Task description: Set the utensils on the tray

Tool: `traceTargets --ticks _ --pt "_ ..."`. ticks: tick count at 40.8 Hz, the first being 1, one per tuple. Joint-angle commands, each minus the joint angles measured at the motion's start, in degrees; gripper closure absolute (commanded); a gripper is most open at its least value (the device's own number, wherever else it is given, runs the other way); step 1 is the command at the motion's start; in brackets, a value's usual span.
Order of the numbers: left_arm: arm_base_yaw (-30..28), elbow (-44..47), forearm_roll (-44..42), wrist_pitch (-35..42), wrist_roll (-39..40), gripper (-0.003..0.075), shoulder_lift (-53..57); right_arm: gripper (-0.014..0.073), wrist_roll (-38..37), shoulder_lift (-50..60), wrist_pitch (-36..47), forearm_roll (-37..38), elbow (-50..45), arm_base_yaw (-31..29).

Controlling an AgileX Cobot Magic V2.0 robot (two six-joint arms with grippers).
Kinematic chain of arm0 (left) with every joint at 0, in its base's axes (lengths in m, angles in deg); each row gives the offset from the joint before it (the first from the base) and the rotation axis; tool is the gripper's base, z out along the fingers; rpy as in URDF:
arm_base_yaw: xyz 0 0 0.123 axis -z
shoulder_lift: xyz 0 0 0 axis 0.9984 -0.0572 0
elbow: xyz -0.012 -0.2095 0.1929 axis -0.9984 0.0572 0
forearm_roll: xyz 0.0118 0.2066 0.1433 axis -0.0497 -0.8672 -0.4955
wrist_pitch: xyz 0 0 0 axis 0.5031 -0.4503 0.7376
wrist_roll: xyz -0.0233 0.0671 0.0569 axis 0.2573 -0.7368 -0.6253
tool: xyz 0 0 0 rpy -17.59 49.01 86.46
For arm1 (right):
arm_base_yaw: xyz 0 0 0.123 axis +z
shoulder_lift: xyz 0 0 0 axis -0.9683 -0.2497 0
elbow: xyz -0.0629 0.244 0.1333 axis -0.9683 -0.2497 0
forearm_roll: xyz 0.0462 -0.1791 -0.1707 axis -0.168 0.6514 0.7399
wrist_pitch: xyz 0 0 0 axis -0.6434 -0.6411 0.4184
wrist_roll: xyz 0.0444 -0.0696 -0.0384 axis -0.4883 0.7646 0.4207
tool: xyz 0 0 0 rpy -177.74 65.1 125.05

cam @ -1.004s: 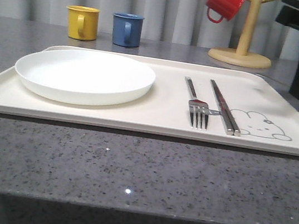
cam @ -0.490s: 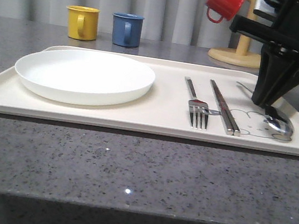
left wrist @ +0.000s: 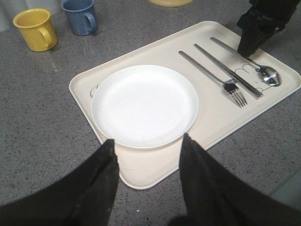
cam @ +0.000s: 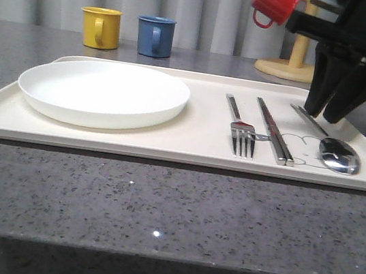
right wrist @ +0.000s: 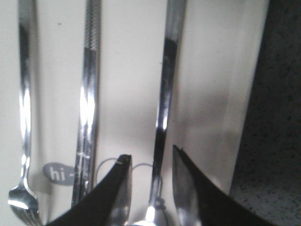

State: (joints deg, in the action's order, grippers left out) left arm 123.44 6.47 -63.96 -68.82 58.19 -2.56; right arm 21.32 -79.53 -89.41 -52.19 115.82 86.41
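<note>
The cream tray [cam: 201, 151] holds three silver utensils side by side on its right half: a fork [cam: 242, 135], a pair of chopsticks [cam: 275, 131] and a spoon [cam: 339, 155]. My right gripper [cam: 328, 112] hovers open just above the spoon's handle [right wrist: 167, 70], one finger on either side, not touching it. The spoon's bowl rests on the rabbit drawing. In the left wrist view the fork [left wrist: 221, 80], chopsticks [left wrist: 230, 73] and spoon [left wrist: 270, 76] lie beyond the plate. My left gripper [left wrist: 148, 140] is open and empty above the tray's near left corner [left wrist: 141, 172].
A round white plate [cam: 103, 92] fills the tray's left half. Behind the tray stand a yellow mug [cam: 101, 27] and a blue mug [cam: 155, 35]. A red mug [cam: 275, 3] hangs on a wooden mug tree [cam: 294, 64] at the back right.
My right gripper came in from the right with the spoon, laid it on the tray beside the chopsticks, then opened and lifted slightly. The left arm stayed still.
</note>
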Motion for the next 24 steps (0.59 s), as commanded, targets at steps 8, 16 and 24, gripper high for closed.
traceTargets --ticks 8,16,24 --pt "0.3 -1.5 -0.2 4.3 0.5 0.0427 -0.1 0.0339 7.6 15.0 -4.7 1.9 1.4 0.0" --pt "0.3 -1.5 -0.2 4.3 0.5 0.0427 -0.1 0.0339 8.3 26.2 -7.6 6.3 -0.3 0.0" --pt "0.3 -1.5 -0.2 4.3 0.5 0.0427 -0.1 0.0339 9.9 42.2 -6.5 6.6 -8.0 0.0"
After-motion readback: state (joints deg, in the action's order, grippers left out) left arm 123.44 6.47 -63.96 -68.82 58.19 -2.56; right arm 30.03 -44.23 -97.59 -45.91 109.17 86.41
